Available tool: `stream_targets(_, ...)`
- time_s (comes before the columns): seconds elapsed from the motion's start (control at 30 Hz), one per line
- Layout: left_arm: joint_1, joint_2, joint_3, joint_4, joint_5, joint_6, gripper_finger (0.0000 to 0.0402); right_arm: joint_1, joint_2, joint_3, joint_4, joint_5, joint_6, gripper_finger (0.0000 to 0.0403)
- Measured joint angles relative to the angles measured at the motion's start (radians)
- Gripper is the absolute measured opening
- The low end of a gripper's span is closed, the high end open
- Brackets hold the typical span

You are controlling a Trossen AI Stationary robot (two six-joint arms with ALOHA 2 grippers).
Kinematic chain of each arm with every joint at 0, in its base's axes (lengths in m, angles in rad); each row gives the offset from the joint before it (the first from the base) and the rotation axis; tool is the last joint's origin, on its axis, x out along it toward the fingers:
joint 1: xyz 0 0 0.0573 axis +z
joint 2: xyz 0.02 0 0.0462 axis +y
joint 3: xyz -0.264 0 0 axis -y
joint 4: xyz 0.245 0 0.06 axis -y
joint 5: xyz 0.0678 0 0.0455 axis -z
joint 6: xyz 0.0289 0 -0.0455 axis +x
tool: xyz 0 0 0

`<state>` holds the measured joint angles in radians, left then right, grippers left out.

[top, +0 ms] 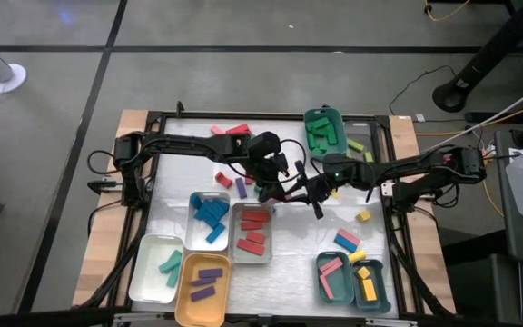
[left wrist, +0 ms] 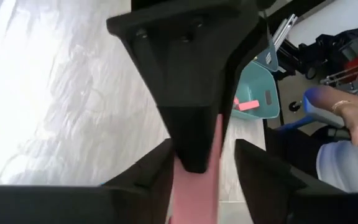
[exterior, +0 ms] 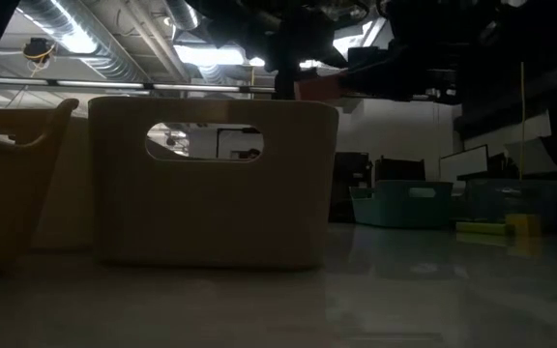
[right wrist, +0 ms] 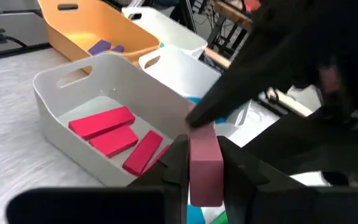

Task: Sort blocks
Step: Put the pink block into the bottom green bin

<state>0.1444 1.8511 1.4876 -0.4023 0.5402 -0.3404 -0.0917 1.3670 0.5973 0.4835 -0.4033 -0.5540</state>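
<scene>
Both grippers meet mid-table, just past far edge of grey tray [top: 251,231]. Right gripper [right wrist: 205,163] fingers narrow, clamped on pink block [right wrist: 205,167], block upright between them. Left gripper [left wrist: 204,168] fingers apart either side of same pink block, loose around it. Red blocks [right wrist: 114,140] lie in grey tray. Purple blocks [top: 205,282] in orange tray [top: 203,289].

Pink block [right wrist: 205,163] upright, red blocks [right wrist: 114,138] in tray
</scene>
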Motion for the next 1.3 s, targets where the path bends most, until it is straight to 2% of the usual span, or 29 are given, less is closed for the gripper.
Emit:
stream_targets(0.23,0.022,-0.003,0.002,-0.084,0.007,0.054,0.0201,-0.001,-0.055,-0.002,-0.124,0.037,0.015,0.0065)
stream_targets(0.4,0.057,-0.003,0.002,-0.204,0.002,0.134,0.0203,-0.001,-0.152,-0.002,-0.277,0.063,0.073,0.0065)
stream_targets(0.47,0.072,-0.003,0.002,-0.234,-0.01,0.121,0.0201,0.0,-0.198,-0.002,-0.343,0.059,0.126,0.0065)
stream_targets(0.57,0.086,-0.003,0.002,-0.259,-0.09,0.037,0.0201,0.0,-0.256,-0.002,-0.449,0.045,0.237,0.0065)
stream_targets(0.67,0.093,-0.003,0.002,-0.278,-0.234,-0.061,0.02,0.0,-0.303,-0.002,-0.552,-0.009,0.353,0.0065)
stream_targets(0.77,0.094,-0.003,0.002,-0.282,-0.383,-0.125,0.02,0.0,-0.329,-0.001,-0.636,-0.127,0.48,0.0065)
stream_targets(0.87,0.094,-0.003,0.002,-0.291,-0.469,-0.129,0.02,0.006,-0.335,-0.001,-0.692,-0.275,0.615,0.0065)
stream_targets(0.97,0.094,-0.003,0.002,-0.294,-0.484,-0.125,0.02,0.057,-0.335,-0.001,-0.738,-0.355,0.735,0.0065)
stream_targets(1.07,0.094,-0.003,0.002,-0.294,-0.49,-0.13,0.02,0.151,-0.335,-0.001,-0.76,-0.354,0.792,0.0065)
stream_targets(1.2,0.093,-0.003,0.001,-0.295,-0.552,-0.187,0.02,0.298,-0.335,-0.001,-0.761,-0.279,0.815,0.0065)
stream_targets(1.3,0.094,-0.002,0.001,-0.296,-0.608,-0.235,0.02,0.399,-0.335,-0.001,-0.761,-0.158,0.815,0.0065)
